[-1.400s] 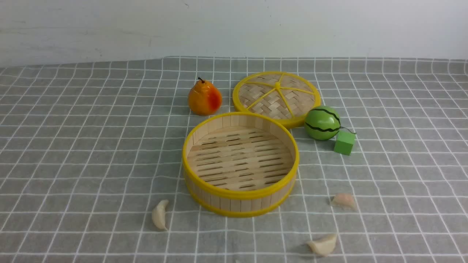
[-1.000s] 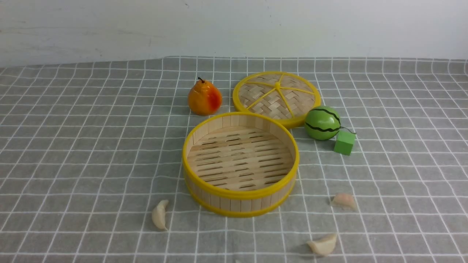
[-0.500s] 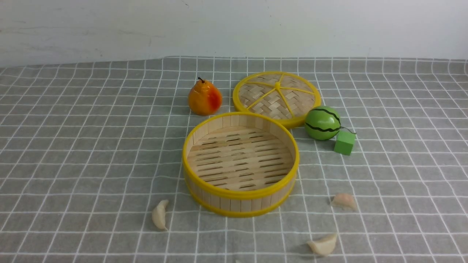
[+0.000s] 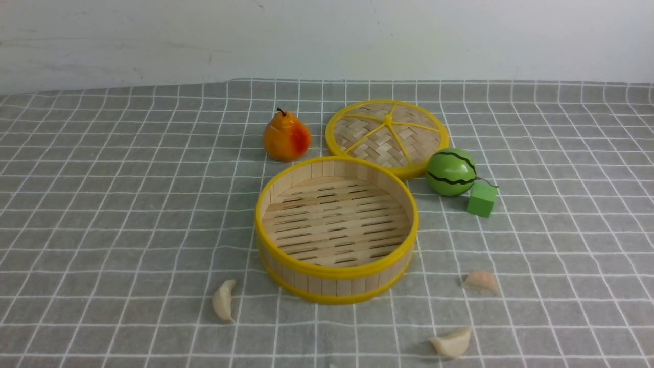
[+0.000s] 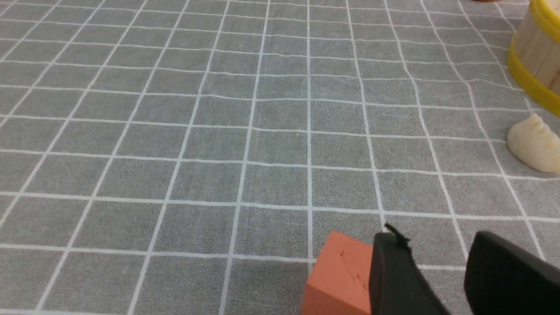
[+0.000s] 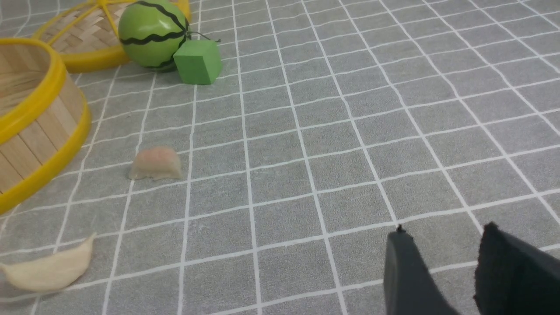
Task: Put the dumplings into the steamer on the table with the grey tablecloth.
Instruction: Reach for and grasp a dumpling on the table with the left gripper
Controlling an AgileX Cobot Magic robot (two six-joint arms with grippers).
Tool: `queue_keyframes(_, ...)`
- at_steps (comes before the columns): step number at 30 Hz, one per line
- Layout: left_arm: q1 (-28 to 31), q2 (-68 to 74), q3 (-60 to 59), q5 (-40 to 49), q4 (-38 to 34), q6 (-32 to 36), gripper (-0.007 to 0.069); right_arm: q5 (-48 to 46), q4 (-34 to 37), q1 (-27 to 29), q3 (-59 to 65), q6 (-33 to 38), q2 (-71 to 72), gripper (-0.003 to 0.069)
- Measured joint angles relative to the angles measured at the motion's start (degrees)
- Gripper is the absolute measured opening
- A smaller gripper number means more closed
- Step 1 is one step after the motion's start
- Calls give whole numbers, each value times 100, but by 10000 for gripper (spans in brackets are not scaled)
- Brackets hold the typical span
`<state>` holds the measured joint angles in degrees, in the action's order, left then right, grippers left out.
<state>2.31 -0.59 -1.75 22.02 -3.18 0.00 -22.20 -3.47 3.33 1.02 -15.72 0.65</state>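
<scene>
The steamer [image 4: 336, 271] stands empty in the middle of the grey tablecloth [image 4: 127, 204] on the table. Three dumplings show around it: a cream one [image 4: 224, 301] at its front left, a pale pink one [image 4: 480, 280] at its front right, and a cream one [image 4: 452, 341] nearer me. A fourth is out of view. My left gripper [image 5: 437, 245] is open and empty, low over the cloth, apart from the front-left dumpling [image 5: 536, 144]. My right gripper [image 6: 444, 236] is open and empty, apart from the pink dumpling [image 6: 155, 164] and the cream one [image 6: 48, 271]. Neither gripper shows in the front view.
A woven lid [image 4: 387, 134] lies behind the steamer, with a pear [image 4: 286, 137] to its left. A toy watermelon [image 4: 450, 172] and a green cube [image 4: 481, 199] sit to its right. An orange block [image 5: 341, 275] lies right beside my left gripper's finger.
</scene>
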Motion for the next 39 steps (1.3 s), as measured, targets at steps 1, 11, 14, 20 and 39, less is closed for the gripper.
queue_keyframes(1, 0, 0, 0, 0, 0, 0, 237, 0, 0, 0, 0, 0, 0, 240)
queue_keyframes(11, 0, 0, 0, -148, -157, -97, 237, 0, 41, 0, 0, 0, 0, 240)
queue_keyframes(14, 0, 0, 0, -567, -773, -446, 237, 0, 557, 0, 0, -259, 0, 240)
queue_keyframes(20, 0, 0, 0, -1597, -3414, -2108, 237, -92, 3168, 0, 6, -1702, 0, 240)
queue_keyframes(39, 0, 0, 846, -918, -5887, -1275, 234, -339, 4688, 0, -293, 121, 0, 240)
